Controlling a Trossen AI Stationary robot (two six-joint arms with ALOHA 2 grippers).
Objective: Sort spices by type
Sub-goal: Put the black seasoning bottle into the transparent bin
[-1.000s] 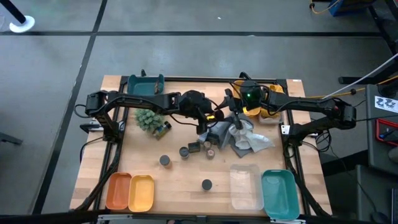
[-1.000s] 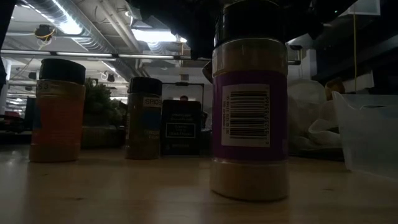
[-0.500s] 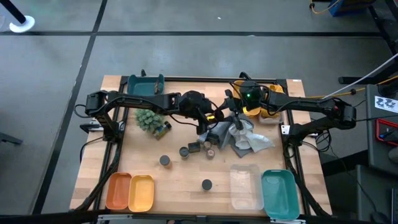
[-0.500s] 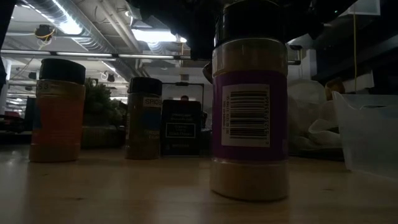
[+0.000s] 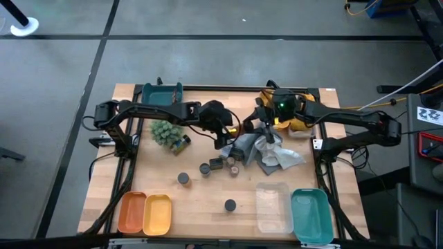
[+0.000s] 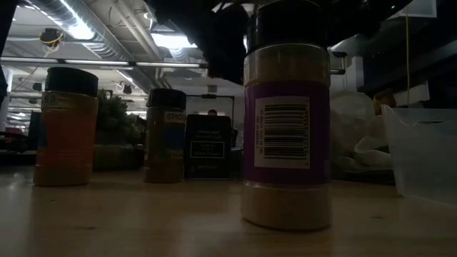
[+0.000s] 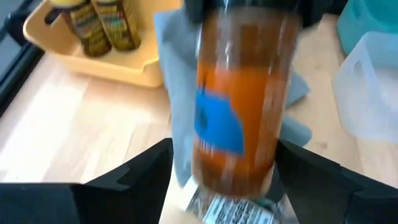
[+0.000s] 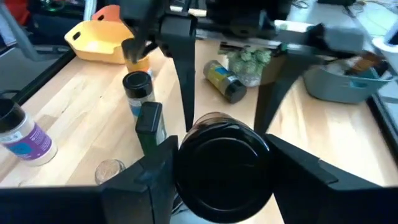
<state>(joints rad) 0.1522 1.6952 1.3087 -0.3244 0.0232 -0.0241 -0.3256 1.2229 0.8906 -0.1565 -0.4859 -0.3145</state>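
An orange spice jar [image 7: 242, 106] with a blue label and a black lid [image 8: 221, 165] hangs in the air over the grey cloth [image 5: 257, 149] at mid table. My right gripper [image 5: 259, 130] is shut on its lid end. My left gripper [image 5: 225, 135] is open, and its fingers [image 7: 146, 171] stand on either side of the jar's bottom end. Several more spices stand on their bases near the middle [image 5: 217, 164], one stands nearer the front [image 5: 230, 205], and one lies on its side by the green plant [image 5: 165, 131]. My right gripper pinches the jar at its black lid end [image 8: 186, 168] between its two fingers, one on each side of the lid. It comes from the table's right, slanting a little down. The jar is lifted clear above the grey cloth, and its bottom end points toward my left gripper.
A yellow bin [image 5: 287, 117] at the far right holds spice jars [image 7: 99, 25]. A teal bin [image 5: 160, 93] stands far left. Along the near edge lie an orange tray [image 5: 131, 211], a yellow tray [image 5: 158, 213], a clear container [image 5: 272, 206] and a teal tray [image 5: 309, 214].
My left gripper has tipped further down; in the low view its dark shape now hangs lower at the top of the picture. The orange jar stays in the air between the two grippers.
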